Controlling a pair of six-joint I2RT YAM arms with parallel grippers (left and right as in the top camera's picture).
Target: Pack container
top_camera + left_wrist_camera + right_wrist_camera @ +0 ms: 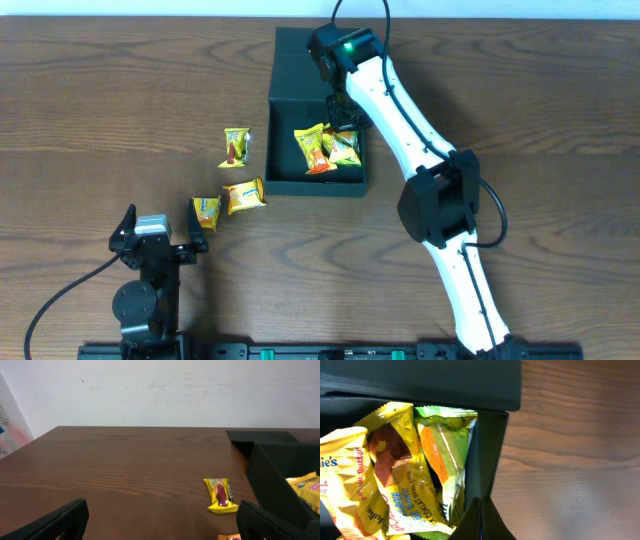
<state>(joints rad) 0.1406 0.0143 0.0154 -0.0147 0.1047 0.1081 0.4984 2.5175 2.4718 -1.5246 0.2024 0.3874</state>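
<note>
The dark teal container (312,186) sits at the table's back centre, its flap lid open and lying flat behind it. Inside it lie yellow, orange and green snack packets (326,147), seen close in the right wrist view as two yellow packets (395,480) and a green packet (442,450). My right gripper (346,116) hangs over the box's right side. It is shut (481,522), its tips meeting just above the container's right wall (482,455) with nothing visible between them. Near the front left, my left gripper (160,232) stands wide open and empty (162,527).
Three packets lie on the wood left of the container: a yellow one with a red picture (236,146) (220,494), an orange-yellow one (244,195), and another (206,211) just ahead of the left gripper. The container's wall (272,477) rises at the right of the left wrist view.
</note>
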